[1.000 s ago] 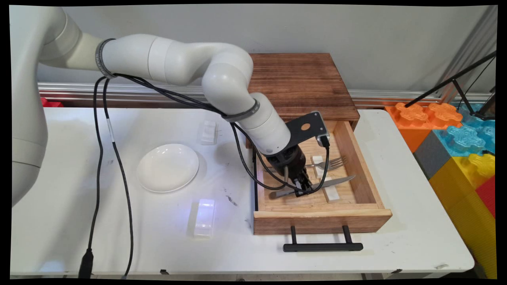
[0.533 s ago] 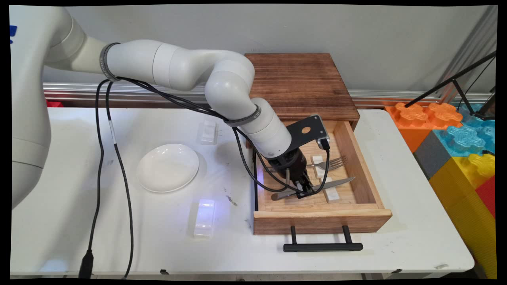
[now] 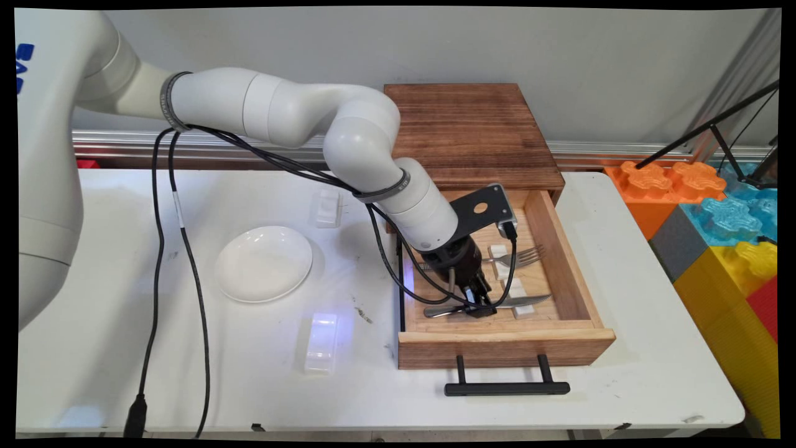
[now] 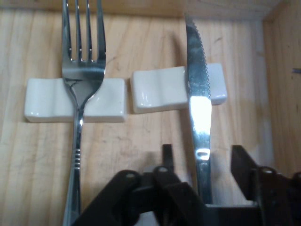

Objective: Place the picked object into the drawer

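My gripper [image 3: 479,308] [image 4: 203,157] reaches down into the open wooden drawer [image 3: 507,341]. Its jaws are open and straddle the handle end of a steel knife [image 3: 528,300] [image 4: 197,94], with a gap on each side. The knife's blade lies across a white rest [image 3: 525,309] [image 4: 160,87]. Beside it a fork [image 3: 525,255] [image 4: 82,70] lies on a second white rest [image 3: 497,251] [image 4: 47,99]. My wrist hides the fork's handle in the main view.
The drawer belongs to a dark wooden cabinet [image 3: 472,130] and has a black handle [image 3: 507,388] sticking out toward the table's front. A white plate [image 3: 263,263] and two more white rests [image 3: 328,207] [image 3: 321,342] sit on the table to the left. Coloured foam blocks [image 3: 715,218] stand at the right.
The gripper has stayed almost in place. The knife's blade end has swung down and forward, so the knife lies flatter, and its rest has shifted slightly with it.
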Controlling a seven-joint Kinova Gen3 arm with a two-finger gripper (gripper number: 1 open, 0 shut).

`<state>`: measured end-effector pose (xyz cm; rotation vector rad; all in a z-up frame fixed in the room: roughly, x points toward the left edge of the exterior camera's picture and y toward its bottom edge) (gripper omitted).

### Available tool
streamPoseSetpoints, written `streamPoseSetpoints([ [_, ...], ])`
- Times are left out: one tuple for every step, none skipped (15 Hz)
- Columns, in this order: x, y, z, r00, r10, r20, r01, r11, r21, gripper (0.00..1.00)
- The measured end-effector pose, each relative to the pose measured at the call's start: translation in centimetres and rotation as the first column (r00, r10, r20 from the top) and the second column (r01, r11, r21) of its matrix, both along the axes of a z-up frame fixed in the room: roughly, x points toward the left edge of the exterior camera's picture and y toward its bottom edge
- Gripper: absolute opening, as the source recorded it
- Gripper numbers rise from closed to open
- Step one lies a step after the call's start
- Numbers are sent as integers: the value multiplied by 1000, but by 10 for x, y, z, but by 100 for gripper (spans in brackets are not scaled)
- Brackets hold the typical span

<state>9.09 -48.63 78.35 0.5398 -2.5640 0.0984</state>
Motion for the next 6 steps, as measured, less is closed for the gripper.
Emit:
streamPoseSetpoints([
  [0,0,0,1000,-2,-1,2,1000,-1,100],
  [0,0,0,1000,-5,-2,5,1000,-2,100],
  [1,0,0,1000,-6,-2,6,1000,-3,100],
  [1,0,1,1000,-8,-3,8,1000,-5,100],
  [1,-1,1,1000,-8,-3,8,1000,-6,100],
  [2,-1,2,1000,-9,-5,9,1000,-8,100],
])
